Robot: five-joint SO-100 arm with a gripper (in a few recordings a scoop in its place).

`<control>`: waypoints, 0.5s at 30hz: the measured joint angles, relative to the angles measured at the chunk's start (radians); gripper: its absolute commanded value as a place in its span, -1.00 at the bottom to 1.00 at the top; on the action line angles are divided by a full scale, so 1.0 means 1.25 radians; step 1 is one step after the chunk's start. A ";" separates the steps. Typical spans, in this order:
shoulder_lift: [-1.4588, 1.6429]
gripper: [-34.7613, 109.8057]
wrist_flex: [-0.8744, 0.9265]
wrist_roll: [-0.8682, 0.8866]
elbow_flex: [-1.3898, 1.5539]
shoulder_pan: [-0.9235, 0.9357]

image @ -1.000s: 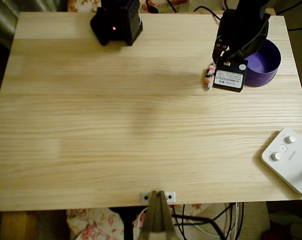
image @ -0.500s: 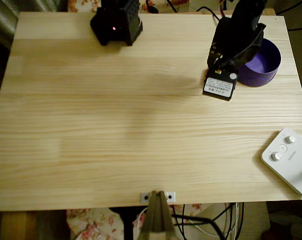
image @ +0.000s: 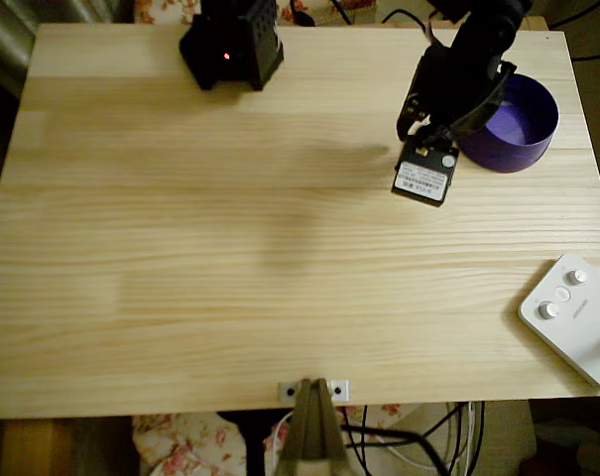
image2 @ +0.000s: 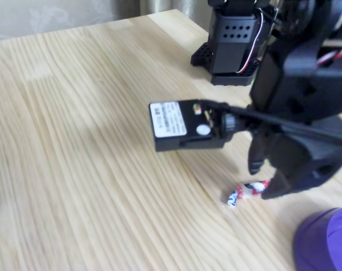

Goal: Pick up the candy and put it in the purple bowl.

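Observation:
The candy (image2: 244, 193), a small white wrapped sweet with red and dark marks, lies flat on the wooden table just left of the purple bowl (image2: 326, 240). My black gripper (image2: 263, 180) hangs low over the candy's right end. Its fingers stand apart, one on each side of that end, and it is open with nothing held. The labelled black motor block (image2: 179, 125) of the wrist juts out to the left. In the overhead view the arm (image: 456, 84) covers the candy, and the purple bowl (image: 549, 124) sits at the far right, beside the arm.
The arm's black base (image: 232, 45) stands at the table's far edge. A white device with round knobs (image: 577, 312) lies at the near right corner. A clamp (image: 314, 392) grips the front edge. Bare wood spreads across the left and middle.
In the overhead view the arm has swung left and a little toward the front. The candy, visible beside the motor block a second ago, is now covered by it.

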 measured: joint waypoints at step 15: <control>-0.053 -0.31 -0.027 -0.005 -0.001 0.006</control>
